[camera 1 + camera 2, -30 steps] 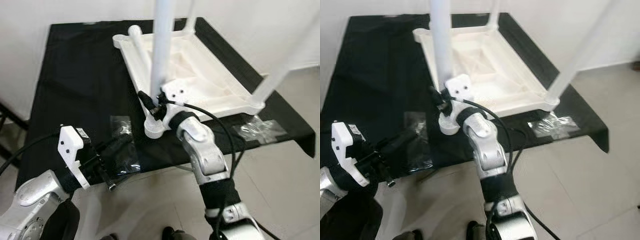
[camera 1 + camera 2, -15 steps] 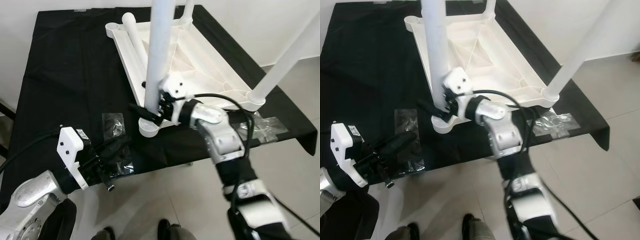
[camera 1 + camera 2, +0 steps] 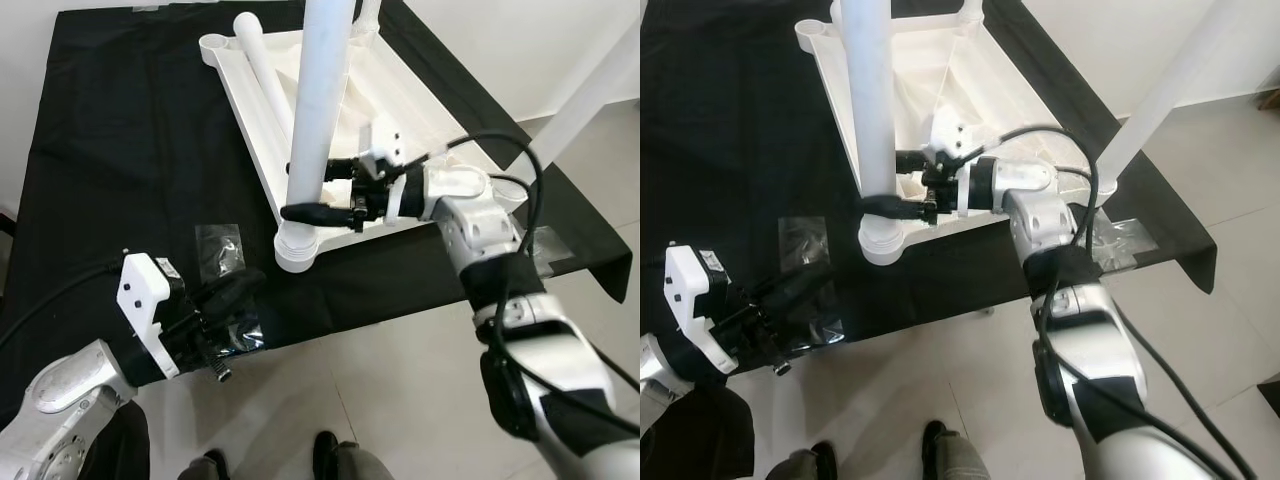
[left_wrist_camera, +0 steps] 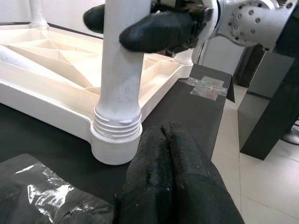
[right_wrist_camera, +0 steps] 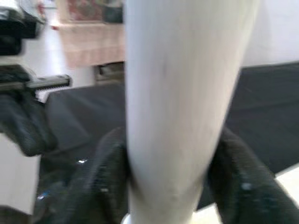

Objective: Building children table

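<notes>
A white children's table top (image 3: 430,140) lies upside down on a black-draped table (image 3: 130,150). A white table leg (image 3: 322,110) stands upright in the near corner socket (image 3: 298,248). My right gripper (image 3: 300,190) reaches in from the right and is shut on this leg just above the socket, with one finger (image 5: 238,182) on each side. A second leg (image 3: 592,88) stands at the right corner, and a loose leg (image 3: 262,68) lies inside the top. My left gripper (image 3: 236,290) hovers low at the table's front edge, shut and holding nothing; its fingertips (image 4: 163,140) point at the socket (image 4: 116,140).
Clear plastic bags lie on the cloth: one (image 3: 222,250) running from left of the socket to (image 4: 42,196) under my left gripper, another (image 3: 548,246) at the right front corner. The cloth's front edge (image 3: 400,300) drops to a tiled floor (image 3: 400,400). A white wall stands behind.
The view has shifted. My right wrist has swung round the leg from its near side to its right side, fingers still on it. The left gripper has kept its place.
</notes>
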`<state>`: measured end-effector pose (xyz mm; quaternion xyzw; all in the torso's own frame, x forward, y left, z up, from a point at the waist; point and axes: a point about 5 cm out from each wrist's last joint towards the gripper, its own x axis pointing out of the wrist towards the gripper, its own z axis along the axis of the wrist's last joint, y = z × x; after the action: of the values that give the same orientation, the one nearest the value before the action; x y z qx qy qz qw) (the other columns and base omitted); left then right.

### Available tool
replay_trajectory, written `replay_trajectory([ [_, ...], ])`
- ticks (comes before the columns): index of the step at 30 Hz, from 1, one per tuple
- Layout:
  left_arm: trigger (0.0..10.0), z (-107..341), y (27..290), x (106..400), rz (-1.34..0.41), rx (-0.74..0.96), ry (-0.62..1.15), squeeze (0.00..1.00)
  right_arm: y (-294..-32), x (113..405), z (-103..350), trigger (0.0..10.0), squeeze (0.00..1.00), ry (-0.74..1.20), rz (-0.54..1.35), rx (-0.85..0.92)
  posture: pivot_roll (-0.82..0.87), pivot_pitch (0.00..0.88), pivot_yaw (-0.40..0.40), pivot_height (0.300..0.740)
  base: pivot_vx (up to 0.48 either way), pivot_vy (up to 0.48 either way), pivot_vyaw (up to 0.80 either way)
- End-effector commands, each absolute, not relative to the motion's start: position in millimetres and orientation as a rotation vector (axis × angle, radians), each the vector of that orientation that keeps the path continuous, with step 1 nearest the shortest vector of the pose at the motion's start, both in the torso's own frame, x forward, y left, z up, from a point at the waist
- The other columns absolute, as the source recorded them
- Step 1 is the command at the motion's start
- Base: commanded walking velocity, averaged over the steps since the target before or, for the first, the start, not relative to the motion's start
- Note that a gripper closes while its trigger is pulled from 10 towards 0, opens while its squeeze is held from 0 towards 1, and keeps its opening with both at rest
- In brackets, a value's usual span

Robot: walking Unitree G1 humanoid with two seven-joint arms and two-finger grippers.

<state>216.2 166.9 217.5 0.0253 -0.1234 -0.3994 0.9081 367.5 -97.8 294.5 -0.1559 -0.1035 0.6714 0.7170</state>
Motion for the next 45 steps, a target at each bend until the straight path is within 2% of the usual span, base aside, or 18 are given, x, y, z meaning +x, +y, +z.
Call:
replay_trajectory([
  [1, 10.0, 216.5, 165.7, 212.5, -0.836, 0.061, -0.251, 0.00, -100.7, 366.5, 292.8, 0.0, 0.00, -0.236, 1.518, -0.348, 0.10, 0.284, -0.125, 0.740, 0.000, 0.000, 0.00],
  [12, 10.0, 214.2, 165.5, 211.8, -0.837, 0.054, -0.246, 0.00, -109.8, 369.8, 279.2, 0.0, 0.00, -0.261, 1.390, -0.323, 0.08, 0.281, -0.123, 0.740, 0.000, 0.000, 0.00],
  [15, 10.0, 213.7, 165.2, 211.5, -0.840, 0.052, -0.245, 0.00, -112.7, 370.6, 268.0, 0.0, 0.00, -0.252, 1.228, -0.264, 0.07, 0.285, -0.131, 0.740, 0.000, 0.000, 0.00],
  [16, 10.0, 213.5, 165.3, 211.3, -0.841, 0.051, -0.244, 0.00, -108.6, 370.8, 259.3, 0.0, 0.00, -0.241, 1.097, -0.226, 0.07, 0.286, -0.135, 0.740, 0.000, 0.000, 0.00],
  [17, 10.0, 213.1, 165.9, 210.7, -0.842, 0.052, -0.240, 0.00, -98.6, 369.1, 246.2, 0.0, 0.00, -0.243, 0.857, -0.213, 0.06, 0.287, -0.139, 0.740, 0.000, 0.000, 0.00],
  [18, 10.0, 213.1, 165.9, 210.7, -0.842, 0.052, -0.240, 0.00, -98.6, 369.1, 246.2, 0.0, 0.00, -0.243, 0.857, -0.213, 0.06, 0.287, -0.139, 0.740, 0.000, 0.000, 0.00],
  [19, 10.0, 213.2, 166.7, 210.4, -0.843, 0.054, -0.238, 0.00, -89.2, 359.2, 228.9, 0.0, 0.00, -0.198, 0.631, -0.192, 0.06, 0.292, -0.137, 0.740, 0.000, 0.000, 0.00],
  [20, 10.0, 213.7, 167.4, 210.3, -0.842, 0.054, -0.238, 0.00, -77.9, 343.7, 214.3, 0.0, 0.00, -0.158, 0.555, -0.137, 0.06, 0.299, -0.134, 0.740, 0.000, 0.000, 0.00],
  [24, 10.0, 212.6, 169.1, 210.7, -0.842, 0.062, -0.230, 0.00, -58.1, 322.7, 197.7, 0.0, 0.00, -0.103, 0.531, -0.063, 0.05, 0.296, -0.123, 0.740, 0.000, 0.000, 0.00],
  [25, 10.0, 212.2, 168.7, 212.6, -0.846, 0.061, -0.230, 0.00, -49.6, 324.3, 201.3, 0.0, 0.00, -0.120, 0.570, -0.067, 0.05, 0.287, -0.123, 0.740, 0.000, 0.000, 0.00],
  [30, 10.0, 213.5, 166.5, 214.1, -0.851, 0.057, -0.238, 0.00, -52.4, 335.1, 206.8, 0.0, 0.00, -0.129, 0.582, -0.103, 0.05, 0.284, -0.125, 0.740, 0.000, 0.000, 0.00],
  [31, 10.0, 213.7, 166.0, 214.1, -0.852, 0.056, -0.240, 0.00, -54.7, 337.1, 209.3, 3.0, 0.00, -0.128, 0.561, -0.113, 0.05, 0.283, -0.125, 0.740, 0.000, 0.000, 0.00],
  [32, 10.0, 213.2, 166.0, 213.6, -0.852, 0.056, -0.239, 0.00, -57.4, 339.6, 214.2, 10.0, 0.00, -0.126, 0.536, -0.119, 0.05, 0.281, -0.123, 0.740, 0.000, 0.000, 0.00],
  [36, 10.0, 212.9, 166.3, 214.1, -0.850, 0.058, -0.238, 0.00, -57.9, 342.4, 224.3, 10.0, 0.00, -0.149, 0.558, -0.121, 0.05, 0.279, -0.121, 0.740, 0.000, 0.000, 0.00],
  [37, 10.0, 213.3, 166.4, 214.5, -0.850, 0.059, -0.240, 0.00, -57.3, 342.5, 229.6, 10.0, 1.00, -0.165, 0.589, -0.109, 0.05, 0.279, -0.121, 0.740, 0.000, 0.000, 0.00],
  [43, 10.0, 214.1, 165.7, 215.0, -0.849, 0.061, -0.245, 0.00, -57.6, 344.0, 261.6, 10.0, 1.00, -0.269, 0.856, -0.146, 0.06, 0.273, -0.127, 0.740, 0.000, 0.000, 0.00],
  [44, 10.0, 213.5, 165.8, 214.6, -0.848, 0.060, -0.245, 0.00, -58.9, 344.1, 266.0, 10.0, 0.76, -0.280, 0.947, -0.184, 0.06, 0.272, -0.126, 0.740, 0.000, 0.000, 0.00],
  [45, 10.0, 213.1, 165.4, 214.5, -0.848, 0.059, -0.244, 0.00, -60.3, 343.9, 268.0, 10.0, 0.45, -0.287, 1.014, -0.228, 0.06, 0.271, -0.127, 0.740, 0.000, 0.000, 0.00],
])
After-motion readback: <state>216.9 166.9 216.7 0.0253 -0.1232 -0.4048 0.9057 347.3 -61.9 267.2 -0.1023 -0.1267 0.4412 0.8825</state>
